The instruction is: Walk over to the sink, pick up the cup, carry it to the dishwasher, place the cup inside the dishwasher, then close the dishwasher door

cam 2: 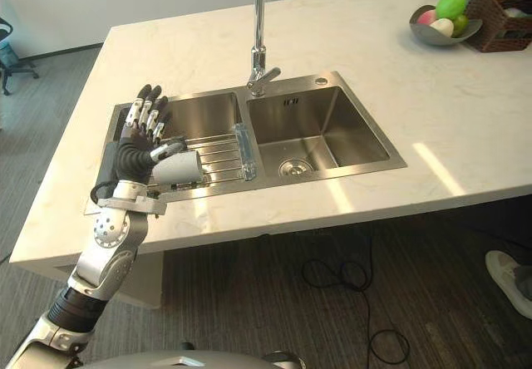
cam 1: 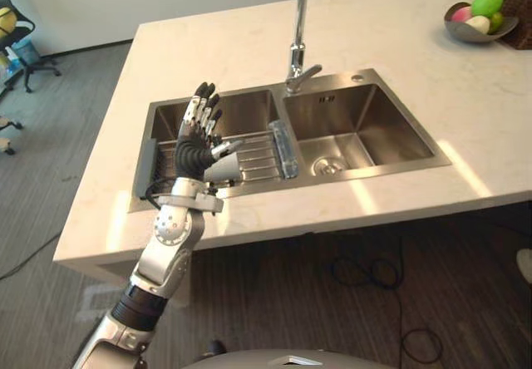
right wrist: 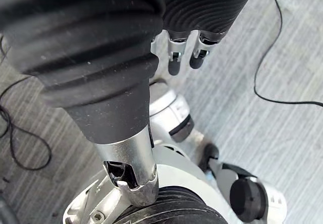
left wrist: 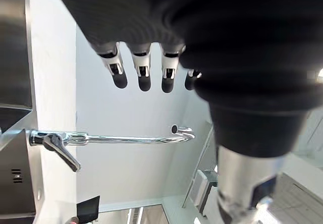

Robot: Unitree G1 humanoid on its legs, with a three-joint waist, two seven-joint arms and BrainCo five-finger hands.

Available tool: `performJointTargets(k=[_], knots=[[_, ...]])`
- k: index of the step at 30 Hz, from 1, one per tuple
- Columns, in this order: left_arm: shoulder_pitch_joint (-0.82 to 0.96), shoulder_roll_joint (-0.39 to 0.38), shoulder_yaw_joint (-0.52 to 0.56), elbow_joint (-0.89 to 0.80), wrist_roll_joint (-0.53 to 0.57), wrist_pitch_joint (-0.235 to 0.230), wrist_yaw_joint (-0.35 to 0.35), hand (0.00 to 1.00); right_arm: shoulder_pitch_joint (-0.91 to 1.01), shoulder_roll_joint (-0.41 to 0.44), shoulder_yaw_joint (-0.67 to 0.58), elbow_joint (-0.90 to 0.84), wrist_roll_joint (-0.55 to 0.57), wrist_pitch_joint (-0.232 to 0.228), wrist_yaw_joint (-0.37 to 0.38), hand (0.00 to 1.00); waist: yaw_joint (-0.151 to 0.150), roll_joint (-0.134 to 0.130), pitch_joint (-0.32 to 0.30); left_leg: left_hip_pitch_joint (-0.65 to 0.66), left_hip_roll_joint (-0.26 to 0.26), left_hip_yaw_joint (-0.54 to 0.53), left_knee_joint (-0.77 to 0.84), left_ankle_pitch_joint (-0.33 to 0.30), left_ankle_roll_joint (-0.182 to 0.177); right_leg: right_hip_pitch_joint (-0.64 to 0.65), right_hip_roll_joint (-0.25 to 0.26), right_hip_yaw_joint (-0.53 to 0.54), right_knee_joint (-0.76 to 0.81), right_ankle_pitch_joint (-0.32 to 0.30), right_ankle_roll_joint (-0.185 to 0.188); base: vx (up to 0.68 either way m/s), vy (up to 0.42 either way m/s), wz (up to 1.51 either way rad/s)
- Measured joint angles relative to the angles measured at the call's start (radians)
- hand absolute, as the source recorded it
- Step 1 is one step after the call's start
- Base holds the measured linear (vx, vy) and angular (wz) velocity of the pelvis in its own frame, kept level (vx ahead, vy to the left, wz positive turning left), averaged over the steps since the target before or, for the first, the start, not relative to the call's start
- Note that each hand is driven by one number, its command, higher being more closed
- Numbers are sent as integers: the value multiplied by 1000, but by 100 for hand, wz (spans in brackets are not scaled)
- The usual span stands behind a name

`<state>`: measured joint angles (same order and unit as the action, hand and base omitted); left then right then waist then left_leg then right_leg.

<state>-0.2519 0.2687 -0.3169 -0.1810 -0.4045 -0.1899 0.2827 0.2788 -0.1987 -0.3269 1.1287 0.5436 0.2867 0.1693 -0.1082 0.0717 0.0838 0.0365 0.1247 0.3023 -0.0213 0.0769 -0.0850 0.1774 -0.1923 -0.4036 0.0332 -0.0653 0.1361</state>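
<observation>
Cup (cam 2: pixel 181 169), pale, lies on its side on the ribbed rack (cam 2: pixel 218 156) in the sink's (cam 2: pixel 357 128) left basin, with its long axis across the basin. Your left hand (cam 2: pixel 133 157), the nearer one, stands upright just left of it, fingers straight and spread, gripping nothing. The thumb reaches over the cup, but well above it, not touching. The hand hides the cup's left end. Your right hand (right wrist: pixel 173 62) hangs relaxed over the floor (right wrist: pixel 282 57).

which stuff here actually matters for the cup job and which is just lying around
For the job:
- cup, on its side on the rack in the sink
- left hand, open beside the cup
- right hand, idle, pointing at the floor

Lying about:
- faucet
- clear glass piece by the divider
- fruit bowl
- basket
- office chair
</observation>
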Motion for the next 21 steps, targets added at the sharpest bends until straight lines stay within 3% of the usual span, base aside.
performJointTargets(k=[2, 6, 7, 10, 12, 13, 14, 15, 16, 17, 18, 19, 20, 21], knots=[[-1, 7, 1, 7, 29, 28, 40, 0, -3, 1, -12, -1, 1, -6, 5, 0, -2, -4, 2, 0, -1, 0, -1, 0, 0, 0, 0, -8, -13, 7, -4, -93, 8, -12], [0, 13, 24, 39, 37, 33, 76, 0, -7, 6, -44, -4, 1, -9, 7, 0, 2, -8, 3, 7, -6, -1, -25, 3, 0, -10, -3, -12, -14, 11, -4, -149, 34, -8], [0, 13, 53, 39, 37, 31, 87, 0, -9, 11, -67, -3, 1, -10, 9, 0, 5, -20, 7, 8, -13, -5, -44, 0, -3, -26, -11, -9, -8, 0, 5, -197, 72, -10], [-9, 28, 109, 39, 37, 13, 103, 0, -12, 33, -131, -4, -2, -21, 20, 0, 16, -28, 9, 9, -32, -36, -63, 8, 2, -49, -25, 3, 31, -10, 8, -119, 57, -3], [-30, 30, 123, 35, 37, -17, 104, 0, -7, 40, -169, -6, -22, -24, 28, 0, 27, -43, 0, -4, -55, -56, -60, 15, 12, -85, -58, 1, 102, -43, 2, -31, 87, 20], [-51, 30, 121, 33, 37, -28, 102, 0, -10, 42, -177, -14, -50, -27, 30, 0, 32, -64, 0, -24, -82, -61, -23, 4, 38, -110, -96, -2, 151, -64, 6, 15, 114, 24], [-60, 30, 120, 32, 37, -29, 101, 0, -14, 41, -190, -15, -64, -28, 33, 0, 32, -72, 3, -33, -94, -64, -3, -11, 50, -114, -112, -5, 173, -73, -5, 46, 128, 29], [-74, 30, 118, 30, 38, -29, 100, 0, -14, 40, -203, -24, -85, -31, 40, 0, 30, -87, 5, -37, -116, -85, -1, -28, 59, -127, -142, -7, 236, -90, -37, 55, 124, 35], [-81, 31, 118, 24, 50, -28, 104, 0, -16, 41, -209, -31, -102, -30, 43, 0, 22, -95, 13, -35, -127, -115, -9, -36, 73, -163, -169, 12, 345, -66, -72, 64, 139, 42], [-82, 27, 115, 24, 55, -28, 107, 0, -16, 42, -212, -31, -103, -33, 44, 0, 13, -75, 18, -25, -113, -138, -3, -37, 83, -233, -173, 38, 473, -37, -158, 58, 112, 36], [-82, 26, 115, 25, 55, -29, 109, 0, -17, 48, -224, -24, -102, -36, 47, 0, 12, -61, 27, -24, -99, -148, 7, -40, 86, -263, -165, 56, 516, -55, -153, 67, 72, 35], [-94, 32, 116, 43, 54, -37, 123, 0, -14, 71, -248, -10, -101, -41, 50, 0, 12, -65, 42, -26, -69, -176, 23, -57, 84, -297, -109, 103, 457, -124, -95, 67, 34, 33], [-102, 40, 115, 55, 53, -44, 129, 0, -8, 84, -249, -7, -101, -42, 50, 0, 13, -75, 47, -23, -68, -187, 22, -58, 82, -309, -92, 116, 419, -122, -90, 68, 7, 48], [-113, 54, 114, 82, 53, -59, 130, 0, 1, 104, -261, -2, -101, -45, 51, 0, 5, -101, 51, -21, -70, -204, 20, -58, 82, -319, -79, 128, 361, -106, -72, 87, -41, 64]])
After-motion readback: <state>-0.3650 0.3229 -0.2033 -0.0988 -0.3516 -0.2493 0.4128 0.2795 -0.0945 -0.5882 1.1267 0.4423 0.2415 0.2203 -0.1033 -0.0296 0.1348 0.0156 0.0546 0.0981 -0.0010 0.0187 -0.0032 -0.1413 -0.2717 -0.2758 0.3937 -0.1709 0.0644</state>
